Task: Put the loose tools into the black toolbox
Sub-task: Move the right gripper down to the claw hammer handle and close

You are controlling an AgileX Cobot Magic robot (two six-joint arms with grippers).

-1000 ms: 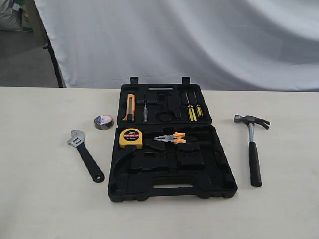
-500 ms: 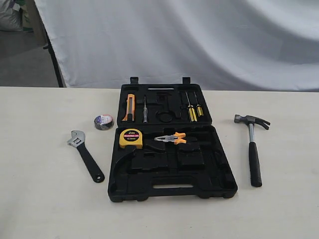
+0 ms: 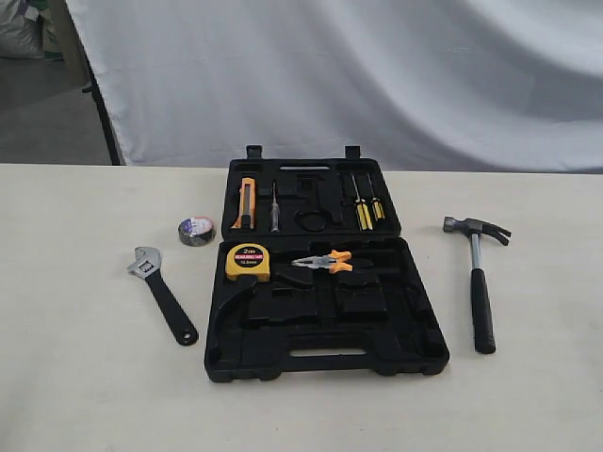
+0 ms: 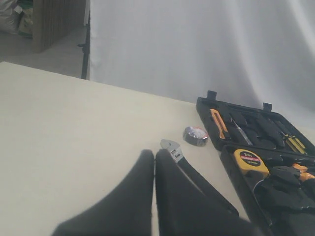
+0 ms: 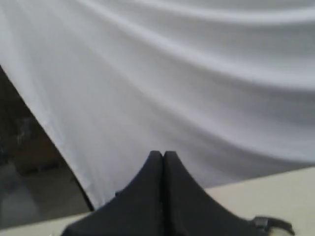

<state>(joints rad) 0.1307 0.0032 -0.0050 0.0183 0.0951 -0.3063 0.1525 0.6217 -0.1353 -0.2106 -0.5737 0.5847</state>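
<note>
Both jaws pressed shut, nothing held — no tool yet stowed.
The left gripper (image 4: 155, 153) and right gripper (image 5: 163, 154) are seen empty. The wrench (image 3: 162, 294) and tape roll (image 3: 196, 231) lie toward the worktop's left edge, the hammer (image 3: 479, 282) toward its right, and the black toolbox (image 3: 283, 363) open between. If laid askew, the hammer might be left proud — the lid blocked.

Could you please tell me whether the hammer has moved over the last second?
No. The hammer lies just where it was, with the same gap between it and the right edge of the black toolbox in the exterior view.
</note>
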